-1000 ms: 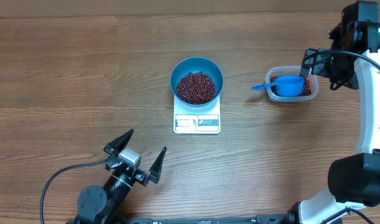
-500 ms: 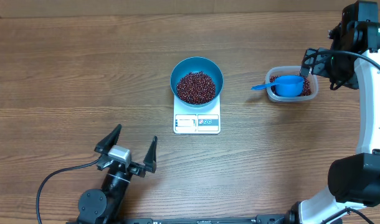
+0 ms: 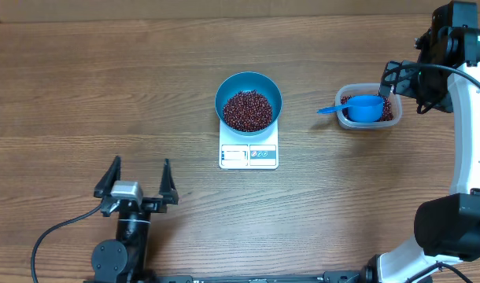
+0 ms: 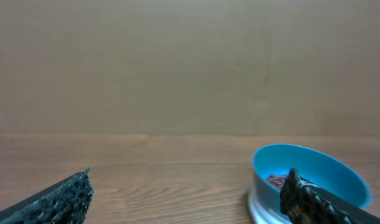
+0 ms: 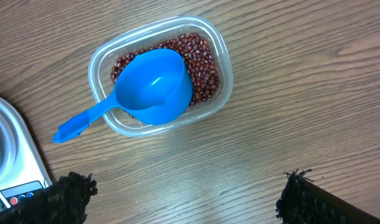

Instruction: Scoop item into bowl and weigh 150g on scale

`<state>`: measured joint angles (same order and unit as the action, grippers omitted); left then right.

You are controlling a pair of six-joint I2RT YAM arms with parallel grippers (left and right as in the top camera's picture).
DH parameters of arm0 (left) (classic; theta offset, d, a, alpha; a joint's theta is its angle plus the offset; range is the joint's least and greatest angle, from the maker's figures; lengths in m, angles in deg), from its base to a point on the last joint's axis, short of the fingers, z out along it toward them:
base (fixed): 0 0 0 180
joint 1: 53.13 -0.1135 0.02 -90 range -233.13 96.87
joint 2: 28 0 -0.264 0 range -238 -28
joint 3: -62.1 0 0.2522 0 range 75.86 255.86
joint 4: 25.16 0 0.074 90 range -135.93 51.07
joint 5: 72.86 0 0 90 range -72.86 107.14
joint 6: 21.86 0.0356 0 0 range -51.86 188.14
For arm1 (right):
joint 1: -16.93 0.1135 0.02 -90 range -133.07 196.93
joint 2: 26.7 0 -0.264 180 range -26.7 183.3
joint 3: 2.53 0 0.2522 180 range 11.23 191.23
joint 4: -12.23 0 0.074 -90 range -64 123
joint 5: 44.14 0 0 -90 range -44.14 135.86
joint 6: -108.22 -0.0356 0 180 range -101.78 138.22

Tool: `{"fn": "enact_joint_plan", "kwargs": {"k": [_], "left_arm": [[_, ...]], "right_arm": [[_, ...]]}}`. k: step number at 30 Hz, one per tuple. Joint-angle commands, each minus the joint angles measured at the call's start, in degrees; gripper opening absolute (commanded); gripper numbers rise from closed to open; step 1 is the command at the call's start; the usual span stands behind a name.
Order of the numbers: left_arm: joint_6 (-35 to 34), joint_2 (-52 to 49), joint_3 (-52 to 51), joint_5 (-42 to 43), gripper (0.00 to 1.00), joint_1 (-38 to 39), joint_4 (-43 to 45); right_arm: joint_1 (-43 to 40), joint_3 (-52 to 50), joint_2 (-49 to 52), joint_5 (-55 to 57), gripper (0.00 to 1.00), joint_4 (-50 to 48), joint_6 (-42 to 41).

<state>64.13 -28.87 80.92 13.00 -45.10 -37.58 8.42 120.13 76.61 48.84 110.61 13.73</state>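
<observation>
Beans (image 3: 248,110) lay heaped in the bowl (image 3: 249,81) on the scale (image 3: 249,156) at mid-frame. At lower left, the left tool (image 3: 139,162) hung spread and empty over the tabletop (image 3: 67,79). At right, the scoop (image 3: 364,108) rested in the tub (image 3: 394,118), with the right tool (image 5: 184,190) spread above it. The display was unreadable, so any top-up probably wanted small, gentle pours.

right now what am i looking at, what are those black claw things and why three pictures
It is a two-armed robot at a wooden table. One picture looks down from above. The other two come from cameras on each wrist, so the black prongs are each gripper's own fingers. The left gripper and right gripper are both open and hold nothing. A blue bowl of beans sits on a white scale. A blue scoop lies in a clear tub of more beans.
</observation>
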Motion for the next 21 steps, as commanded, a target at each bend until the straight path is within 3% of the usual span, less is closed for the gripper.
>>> {"fn": "enact_joint_plan", "kwargs": {"k": [1, 18, 21], "left_arm": [[-1.73, 0.7, -0.52, -1.18, 0.99, -2.62, -0.81], [-1.64, 0.7, -4.81, -0.24, 1.0, -6.91, -5.62], [1.57, 0.7, -4.79, 0.13, 1.0, -6.91, -5.62]], "right_arm": [[0.24, 1.42, -1.07, -0.28, 1.0, -0.33, -0.35], [0.24, 1.42, -1.07, -0.31, 1.0, -0.33, -0.33], [0.24, 1.42, -1.07, -0.28, 1.0, -0.33, -0.35]]}}
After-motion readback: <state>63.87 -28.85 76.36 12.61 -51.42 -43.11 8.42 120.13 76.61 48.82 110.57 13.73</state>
